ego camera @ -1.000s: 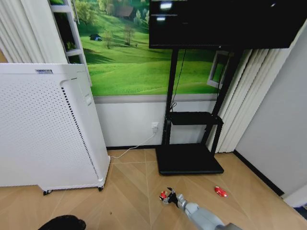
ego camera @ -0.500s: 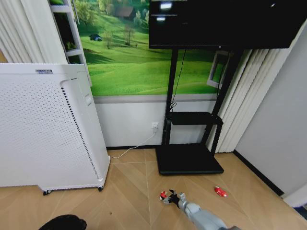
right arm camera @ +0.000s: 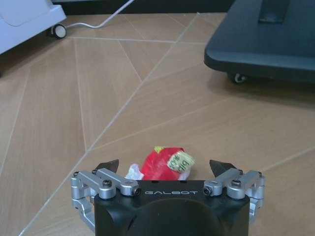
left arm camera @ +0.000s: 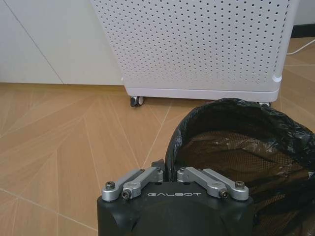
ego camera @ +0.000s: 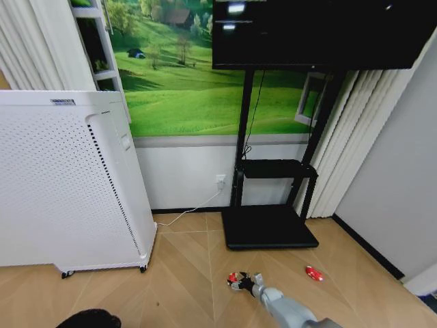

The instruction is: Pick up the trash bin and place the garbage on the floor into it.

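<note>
A red-and-white wrapper (right arm camera: 162, 164), one piece of the garbage, lies on the parquet floor (ego camera: 184, 273) in front of the TV stand. My right gripper (right arm camera: 165, 167) is low over it and open, with one fingertip on each side of the wrapper. In the head view the right gripper (ego camera: 247, 281) sits just right of the wrapper (ego camera: 235, 278). A small red bit (ego camera: 314, 273) lies farther right. My left gripper (left arm camera: 167, 168) is shut on the rim of the black bag-lined trash bin (left arm camera: 241, 147), whose top edge (ego camera: 89, 318) shows at my lower left.
The flat black TV-stand base (ego camera: 268, 227) on castors stands just beyond the wrapper. A white perforated cabinet on wheels (ego camera: 68, 184) fills the left side, with a white cable (ego camera: 188, 212) running to the wall socket. Open floor lies between the cabinet and the stand.
My right gripper has shifted only slightly beside the wrapper. The bin's top edge sits a little lower in the head view.
</note>
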{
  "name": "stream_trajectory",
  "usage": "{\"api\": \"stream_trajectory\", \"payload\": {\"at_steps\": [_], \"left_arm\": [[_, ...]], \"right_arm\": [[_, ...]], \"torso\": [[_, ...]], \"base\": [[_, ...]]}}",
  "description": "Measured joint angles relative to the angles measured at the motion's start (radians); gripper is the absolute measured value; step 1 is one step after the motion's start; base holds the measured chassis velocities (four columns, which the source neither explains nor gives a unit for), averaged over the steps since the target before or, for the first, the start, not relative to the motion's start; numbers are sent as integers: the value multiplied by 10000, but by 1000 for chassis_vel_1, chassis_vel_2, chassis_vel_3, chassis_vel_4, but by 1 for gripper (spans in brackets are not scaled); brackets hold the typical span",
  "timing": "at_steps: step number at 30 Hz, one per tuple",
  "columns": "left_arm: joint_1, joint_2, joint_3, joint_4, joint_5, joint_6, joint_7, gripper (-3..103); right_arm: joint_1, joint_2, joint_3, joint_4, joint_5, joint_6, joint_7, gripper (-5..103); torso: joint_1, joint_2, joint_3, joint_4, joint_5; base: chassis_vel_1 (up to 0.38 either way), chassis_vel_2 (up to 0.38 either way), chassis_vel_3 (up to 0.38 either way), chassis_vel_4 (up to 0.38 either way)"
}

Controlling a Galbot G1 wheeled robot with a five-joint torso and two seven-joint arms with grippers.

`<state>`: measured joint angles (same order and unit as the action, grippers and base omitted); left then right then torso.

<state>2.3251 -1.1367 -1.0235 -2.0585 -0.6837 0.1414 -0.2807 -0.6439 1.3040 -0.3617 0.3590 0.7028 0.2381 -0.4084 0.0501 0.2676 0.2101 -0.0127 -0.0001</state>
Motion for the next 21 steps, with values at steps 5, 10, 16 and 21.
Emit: {"api": "stream_trajectory", "payload": {"at_steps": [5,10,16,21], "left_arm": [[-162,140,92,164,1,-79,84,7],[-294,191,153,323,29,-156,107,7],[-316,141,179,387,50,-251,174,7],[-464,181,265,601,48,-363,222,7]], "right_arm": [[50,83,308,-149,-44,-248,-138,100],[33,172,392,-125,18,-361,-113,100],[17,343,661,-225,149,-683,-64,100],[-36,464,856,-335,-87,-705,42,98]], "torso": [[0,0,0,1,-1],[0,0,0,3,0],[0,0,0,2,0],[0,0,0,4,0]], "base": [[0,0,0,0],[0,0,0,0],[0,0,0,0],[0,0,0,0]]}}
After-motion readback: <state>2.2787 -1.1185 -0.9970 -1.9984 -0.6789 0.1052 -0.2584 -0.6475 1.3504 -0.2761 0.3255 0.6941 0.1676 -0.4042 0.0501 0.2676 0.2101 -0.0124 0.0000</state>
